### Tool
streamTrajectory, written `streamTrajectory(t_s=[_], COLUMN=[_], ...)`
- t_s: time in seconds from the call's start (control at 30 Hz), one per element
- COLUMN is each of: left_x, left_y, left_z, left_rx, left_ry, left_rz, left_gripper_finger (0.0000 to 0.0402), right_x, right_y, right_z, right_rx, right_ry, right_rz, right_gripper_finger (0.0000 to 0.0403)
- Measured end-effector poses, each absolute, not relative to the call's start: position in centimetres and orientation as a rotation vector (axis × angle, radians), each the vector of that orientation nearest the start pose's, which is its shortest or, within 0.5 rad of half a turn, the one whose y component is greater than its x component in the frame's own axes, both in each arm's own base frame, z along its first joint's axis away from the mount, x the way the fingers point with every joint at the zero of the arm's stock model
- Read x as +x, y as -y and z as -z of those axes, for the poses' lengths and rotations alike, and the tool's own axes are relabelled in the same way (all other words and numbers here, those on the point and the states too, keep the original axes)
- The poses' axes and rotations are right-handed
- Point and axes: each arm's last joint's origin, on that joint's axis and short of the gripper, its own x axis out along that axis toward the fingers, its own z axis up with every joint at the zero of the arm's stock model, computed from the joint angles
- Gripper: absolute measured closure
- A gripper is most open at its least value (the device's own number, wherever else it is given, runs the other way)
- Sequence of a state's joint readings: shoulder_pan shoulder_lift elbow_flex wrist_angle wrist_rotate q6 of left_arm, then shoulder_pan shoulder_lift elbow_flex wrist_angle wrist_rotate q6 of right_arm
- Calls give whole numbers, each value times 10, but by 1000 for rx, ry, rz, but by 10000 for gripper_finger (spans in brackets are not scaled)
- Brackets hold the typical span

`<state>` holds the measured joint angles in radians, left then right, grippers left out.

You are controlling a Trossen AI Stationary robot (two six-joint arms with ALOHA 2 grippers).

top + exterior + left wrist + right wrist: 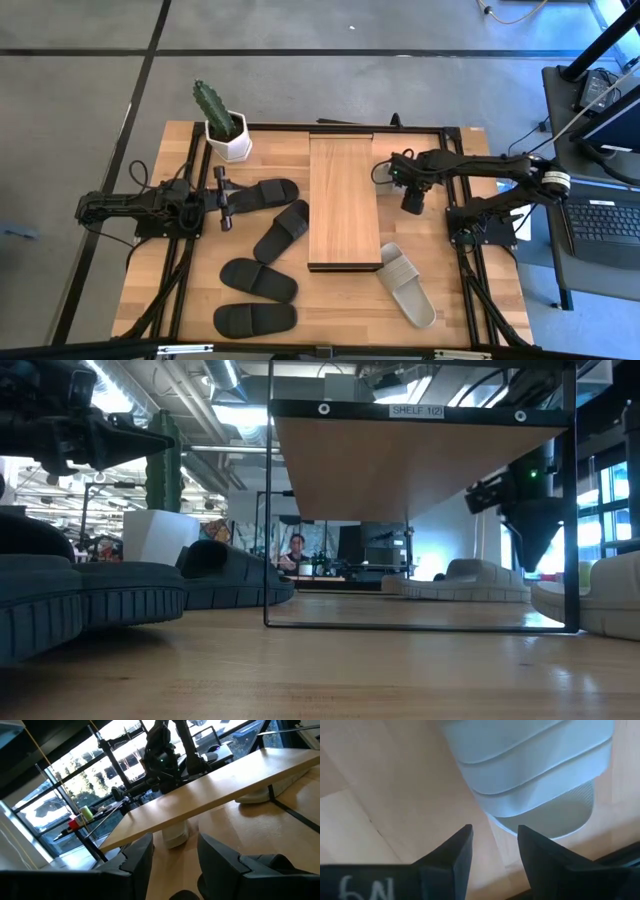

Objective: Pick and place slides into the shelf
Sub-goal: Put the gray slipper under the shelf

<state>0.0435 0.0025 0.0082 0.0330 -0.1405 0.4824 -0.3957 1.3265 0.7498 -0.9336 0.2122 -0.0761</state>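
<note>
The shelf [345, 200] stands mid-table, its plank top raised on a thin dark frame [420, 460]. Several black slides lie flat left of it [268, 192] [282, 230] [258, 278] [255, 318]. One beige slide [407, 283] lies by the shelf's near right corner. Another beige slide [535, 765] lies on the table below my right gripper [495, 840] [412, 205], which hangs open right of the shelf, pointing down. In the left wrist view a beige slide [175, 835] shows through the gap under the shelf's plank. My left gripper [232, 200] is open, level, just left of the far black slide.
A potted cactus [225, 130] stands at the far left corner, behind my left gripper. A laptop [605, 220] sits on a stand off the table's right side. Bare wood shows along the near edge [350, 320] and right of the shelf.
</note>
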Motion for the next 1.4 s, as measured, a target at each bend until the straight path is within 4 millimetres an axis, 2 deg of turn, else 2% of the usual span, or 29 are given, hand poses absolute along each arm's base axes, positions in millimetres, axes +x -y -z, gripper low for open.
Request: streamTrajectory(t_s=[0.37,0.97,1.1,1.23,1.4], left_x=[97,97,97,97,97], left_y=[-8,-8,-8,-8,-8], left_z=[-170,-170,-170,-170,-170], left_rx=[474,471,471,471,474], left_ry=[-2,-2,-2,-2,-2], left_rz=[-195,-194,-195,-194,-194], left_gripper_finger=[254,254,254,254,254], right_x=[175,175,178,177,174], right_y=[88,87,88,87,88], right_z=[-184,-182,-174,-152,-135], right_rx=[-145,-233,-252,-247,-300], right_ry=[-1603,-1620,-1663,-1712,-1708], right_rz=[295,92,40,18,91], right_gripper_finger=[244,244,244,244,244])
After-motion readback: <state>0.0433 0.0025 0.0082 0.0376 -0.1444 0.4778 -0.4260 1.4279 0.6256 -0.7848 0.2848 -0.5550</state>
